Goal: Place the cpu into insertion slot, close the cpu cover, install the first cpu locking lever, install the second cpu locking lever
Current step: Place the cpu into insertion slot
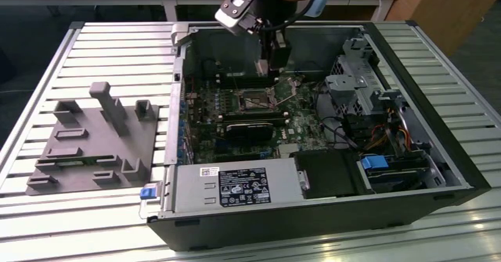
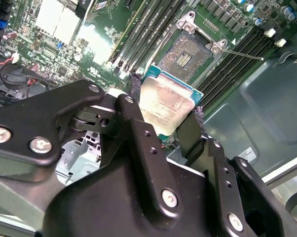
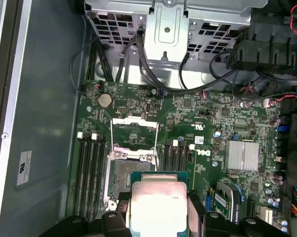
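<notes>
CPU [image 3: 158, 207] — clamped flat by its opposite edges between the fingers of the pincer [image 3: 158, 201], held in the air near the insertion slot [image 3: 126, 175], not seated. Slatted metal desk [image 1: 102, 57] carries an open computer case [image 1: 461, 174] lying on its side, with a grey moulded fixture [image 1: 90, 145] beside it on the exterior view's left. Green motherboard [image 3: 198, 113] lies inside the case. Insertion slot is bare, contacts exposed. CPU cover [image 3: 134, 131] stands swung open beside the slot — a thin locking lever [image 2: 242, 54] juts out from the slot's corner.
</notes>
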